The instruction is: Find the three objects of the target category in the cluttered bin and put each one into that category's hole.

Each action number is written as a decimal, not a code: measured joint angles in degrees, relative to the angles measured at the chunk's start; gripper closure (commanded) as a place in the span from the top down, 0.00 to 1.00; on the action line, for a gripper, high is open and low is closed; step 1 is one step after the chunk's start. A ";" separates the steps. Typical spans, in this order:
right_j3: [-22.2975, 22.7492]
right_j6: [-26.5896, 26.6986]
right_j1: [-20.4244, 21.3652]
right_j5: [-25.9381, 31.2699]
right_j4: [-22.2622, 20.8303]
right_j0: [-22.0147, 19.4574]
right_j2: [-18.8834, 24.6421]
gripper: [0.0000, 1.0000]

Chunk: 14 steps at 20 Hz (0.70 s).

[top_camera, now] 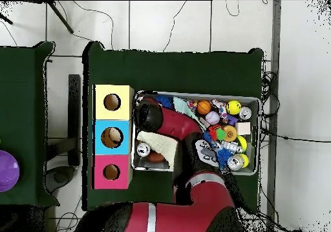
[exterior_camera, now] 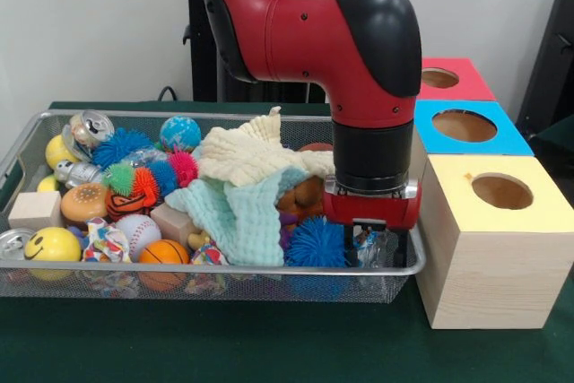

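Wire-mesh bin (exterior_camera: 27, 136), left: balls, cans and blocks heaped loose, two cloths (exterior_camera: 242, 186) draped centre, hiding more. I hold the gripper (exterior_camera: 372, 244) low at the bin's right end, beside a blue spiky ball (exterior_camera: 316, 244); finger state I cannot tell. Right: three hole boxes (exterior_camera: 489, 248); target category unclear.

A: What's the arm (exterior_camera: 305, 33) look like on my feed?
B: I see glossy red shell w/ small screws, black rounded elbow cap, black cylindrical wrist, silver ring, red block at btm.
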<state>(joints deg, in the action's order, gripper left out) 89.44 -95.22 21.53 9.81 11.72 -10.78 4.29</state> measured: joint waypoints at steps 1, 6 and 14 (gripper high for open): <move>0.54 0.00 0.32 -0.38 0.34 0.04 0.01 1.00; 2.25 0.00 1.21 -1.73 1.25 0.10 0.10 1.00; 2.72 0.00 0.95 -3.21 1.80 0.10 0.21 1.00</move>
<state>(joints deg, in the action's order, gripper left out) 92.16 -95.22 22.48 6.61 13.52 -10.67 4.49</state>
